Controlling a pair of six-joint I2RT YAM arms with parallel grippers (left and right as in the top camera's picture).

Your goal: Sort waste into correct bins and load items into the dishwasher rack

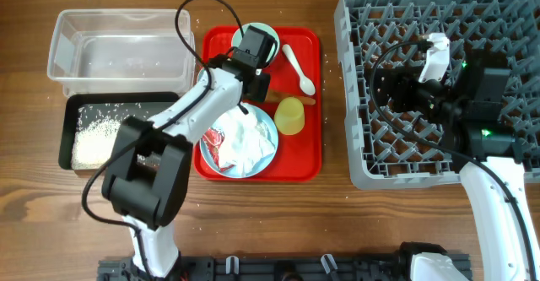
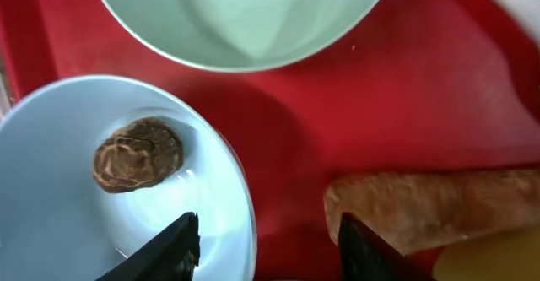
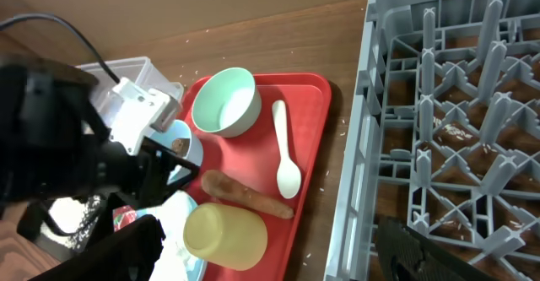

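Note:
My left gripper (image 1: 256,77) (image 2: 270,251) is open low over the red tray. One finger is inside a pale blue bowl (image 2: 51,197) that holds the brown food lump (image 2: 137,154); the other is beside the carrot (image 2: 430,209). A second, empty bowl (image 2: 245,19) (image 3: 224,102) lies just beyond. The plate (image 1: 268,150) carries the crumpled napkin (image 1: 249,136) and the red-and-white wrapper (image 1: 213,142). The yellow cup (image 1: 289,115) (image 3: 226,235) and white spoon (image 1: 299,68) (image 3: 285,159) lie on the tray. My right gripper (image 1: 390,89) (image 3: 270,264) is open and empty over the dishwasher rack (image 1: 439,159).
The clear tub (image 1: 118,45) stands at the back left, with a few rice grains inside. The black tray (image 1: 72,112) in front of it holds a heap of rice. The red tray (image 1: 304,159) lies between the bins and the rack. Rice grains are scattered on the wooden table.

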